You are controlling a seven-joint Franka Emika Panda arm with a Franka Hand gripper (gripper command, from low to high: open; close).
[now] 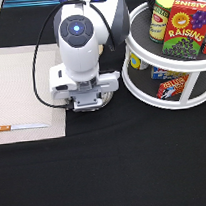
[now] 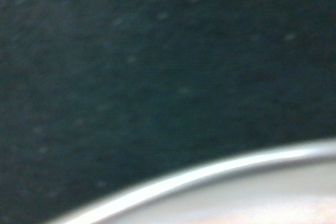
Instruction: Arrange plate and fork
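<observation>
My gripper [image 1: 88,99] hangs low over the black tablecloth, just to the exterior view's right of the placemat, and the hand's white body hides its tips. Under it only a thin silver sliver of the plate [image 1: 105,100] peeks out. Up close, the wrist view shows the plate's raised shiny rim [image 2: 225,172] curving against the black cloth. The fork is out of view.
A beige placemat [image 1: 19,87] lies at the exterior view's left, with a knife [image 1: 20,127] near its lower edge. A white two-tier turntable [image 1: 165,93] with cans and boxes stands at the right, close to the arm.
</observation>
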